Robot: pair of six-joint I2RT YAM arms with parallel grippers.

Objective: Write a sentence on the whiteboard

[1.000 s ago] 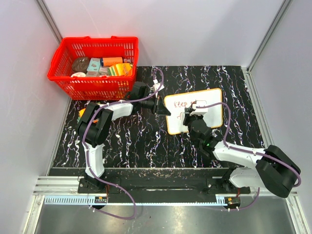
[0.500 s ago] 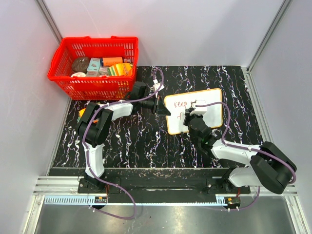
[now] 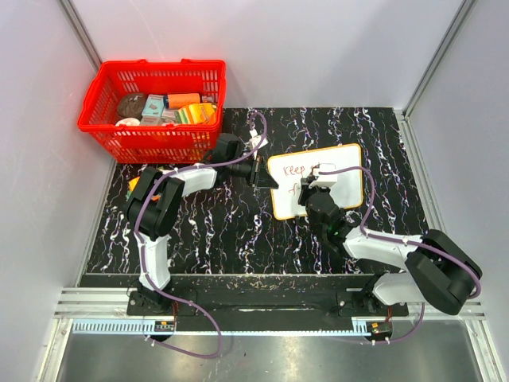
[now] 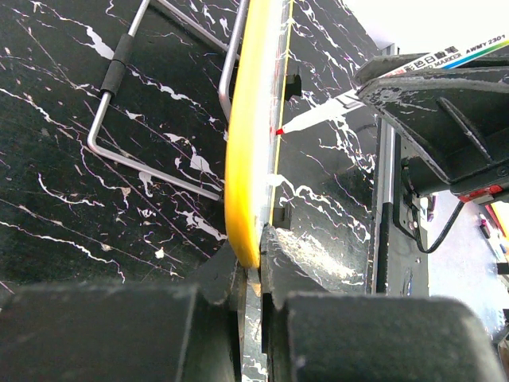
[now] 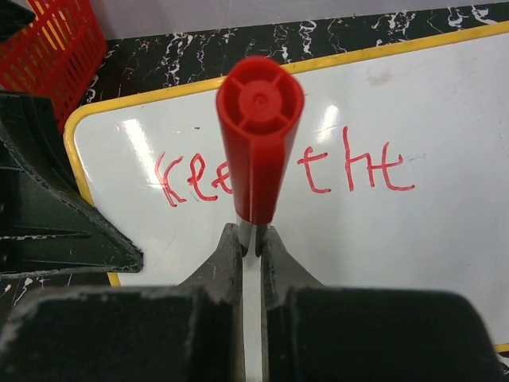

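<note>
View from above, whiteboard (image 3: 346, 157): lies right of centre on the black marbled worktop (image 3: 207, 231), well apart from the red basket (image 3: 151, 145) at the far left.
View from above, left claw (image 3: 267, 177): meets the board's left edge.
View from above, right claw (image 3: 316, 189): hangs over the middle of the board.
View from left wrist, left claw: fingers pinched shut on the board's yellow rim, which is seen edge-on.
View from left wrist, marker (image 4: 326, 110): white barrel, red tip right at the board's face; actual contact is too fine to tell.
View from right wrist, right claw: fingers clamped tight on the marker, its red end toward the camera.
View from right wrist, sentence (image 5: 350, 167): red handwriting near the board's top, reading "kee" then "tht"; the marker hides the letters between.
</note>
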